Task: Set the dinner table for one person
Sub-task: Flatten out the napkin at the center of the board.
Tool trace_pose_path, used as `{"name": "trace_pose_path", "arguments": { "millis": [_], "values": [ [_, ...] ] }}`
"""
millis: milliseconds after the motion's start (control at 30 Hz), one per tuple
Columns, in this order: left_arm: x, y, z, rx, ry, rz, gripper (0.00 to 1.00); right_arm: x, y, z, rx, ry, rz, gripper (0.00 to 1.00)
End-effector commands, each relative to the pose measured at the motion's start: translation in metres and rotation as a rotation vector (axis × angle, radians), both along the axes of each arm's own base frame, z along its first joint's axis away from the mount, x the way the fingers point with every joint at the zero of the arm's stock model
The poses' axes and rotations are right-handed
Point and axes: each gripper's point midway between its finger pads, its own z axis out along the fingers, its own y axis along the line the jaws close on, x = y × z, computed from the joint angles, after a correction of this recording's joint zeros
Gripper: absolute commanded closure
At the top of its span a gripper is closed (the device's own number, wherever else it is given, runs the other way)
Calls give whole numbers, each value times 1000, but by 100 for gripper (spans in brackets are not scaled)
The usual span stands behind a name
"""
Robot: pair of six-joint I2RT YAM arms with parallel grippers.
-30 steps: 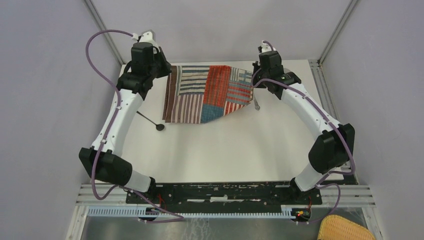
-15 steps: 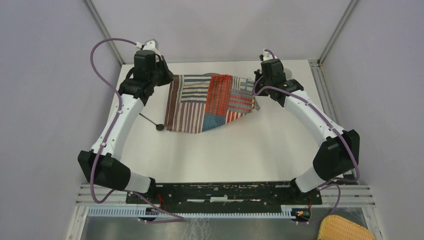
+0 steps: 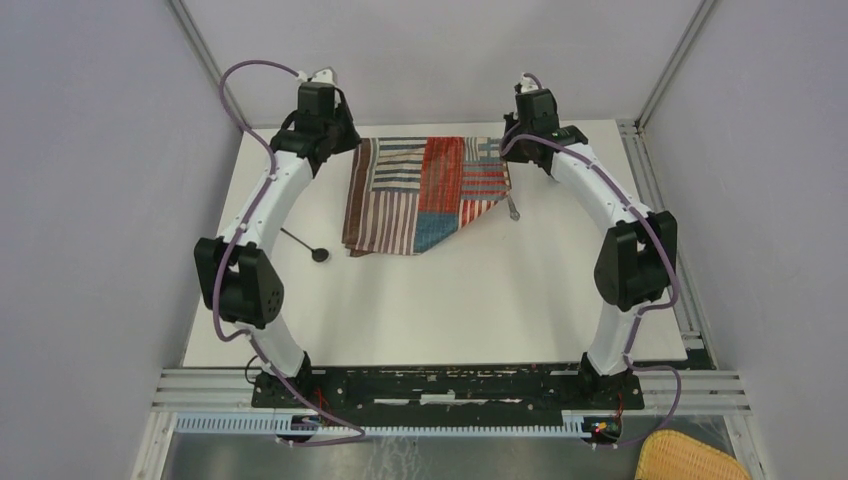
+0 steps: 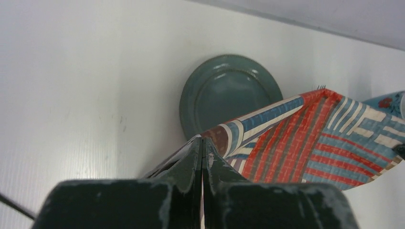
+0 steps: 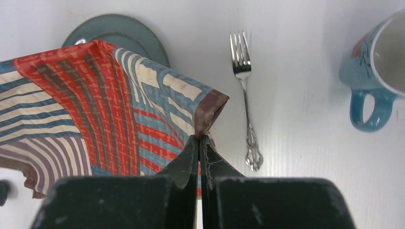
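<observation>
Plainly, the tabletop (image 3: 450, 300) is a flat, matte white rectangle with metal rails (image 3: 450, 380) along its near edge. It lies beneath both tools, which hang over its far end.

The left tool (image 4: 201, 140) is clenched on 1 corner of the placemat (image 3: 430, 195), and the right tool (image 5: 199, 138) pinches the opposite far corner, its brown hem folded between the dark, scuffed pads. The placemat is a soft woven patchwork of striped panels in red, blue, cream and brown. It is strung between the 2 tools and slopes down toward the near side.

Under its far edge sits a round grey-green plate (image 4: 229, 93) with a glossy face and a finely beaded rim. A shiny metal fork (image 5: 244, 95) with an ornate handle end lies just right of the cloth. Further right is a blue glazed mug (image 5: 377, 62) with a looped handle. A dark spoon (image 3: 318, 253) with a thin handle lies left of the cloth.

Compared with 1 second ago, both elbows have risen from low, splayed positions, so the arms stand more upright. The left tool has moved right and toward the back, and the cloth looks narrower and hangs longer. The spoon has not moved.
</observation>
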Motion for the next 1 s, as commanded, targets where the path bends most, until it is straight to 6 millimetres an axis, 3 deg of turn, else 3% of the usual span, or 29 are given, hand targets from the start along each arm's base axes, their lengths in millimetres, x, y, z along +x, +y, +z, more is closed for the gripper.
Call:
{"name": "trace_pose_path", "arguments": {
  "millis": [0,200,367,500,767,967],
  "values": [
    [39,1,66,-30,-179,21,98,40,5,47,43,-139,-3,100],
    [63,-1,96,-24,-229,18,98,61,13,70,65,-186,15,100],
    [54,-5,107,-49,-242,1,98,55,13,84,75,-210,30,100],
    [21,-3,106,-82,-248,-11,98,28,9,85,87,-212,45,100],
    [-57,-1,113,-117,-274,-56,98,-52,-6,80,135,-204,46,100],
    [-100,-10,116,-181,-270,-113,98,-102,-13,59,149,-163,49,100]
  ]
}}
